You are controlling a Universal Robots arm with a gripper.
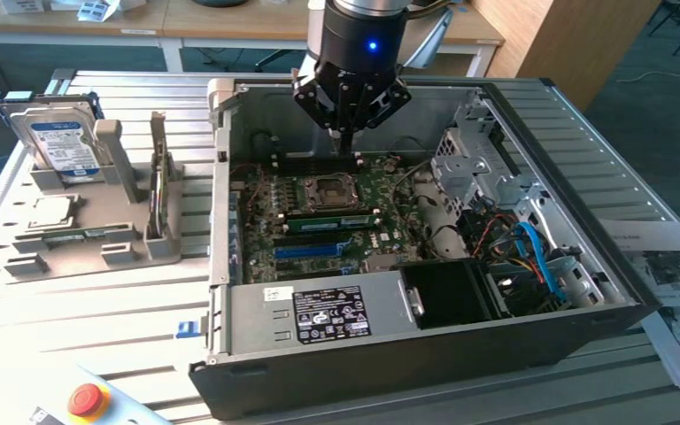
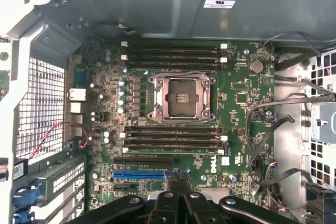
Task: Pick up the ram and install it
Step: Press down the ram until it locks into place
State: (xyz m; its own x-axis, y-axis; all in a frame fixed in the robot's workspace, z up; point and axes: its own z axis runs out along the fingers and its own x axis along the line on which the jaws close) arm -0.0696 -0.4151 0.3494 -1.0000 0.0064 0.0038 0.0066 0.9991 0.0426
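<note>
The ram (image 1: pixel 157 181) is a thin green stick standing on edge in the grey holder (image 1: pixel 139 252), at the exterior view's left and outside the computer case. My gripper (image 1: pixel 343 137) hangs inside the open case (image 1: pixel 435 345), a short way above the motherboard (image 1: pixel 375 199) near its rear memory slots. Its fingers are shut with nothing between them. In the wrist view the gripper (image 2: pixel 176 182) hovers over the motherboard (image 2: pixel 236 87), with the empty processor socket (image 2: pixel 178 98) and black memory slots (image 2: pixel 173 56) beyond it. A second green stick (image 1: pixel 330 221) sits in the board just in front of the socket.
The holder also carries a hard drive (image 1: pixel 63 146), a square silver chip (image 1: pixel 54 211) and a small flat board (image 1: pixel 81 235). Inside the case are the power supply (image 1: pixel 316 314), a drive cage (image 1: pixel 482 173) and loose cables (image 1: pixel 529 248). A red stop button (image 1: pixel 86 400) sits at the front.
</note>
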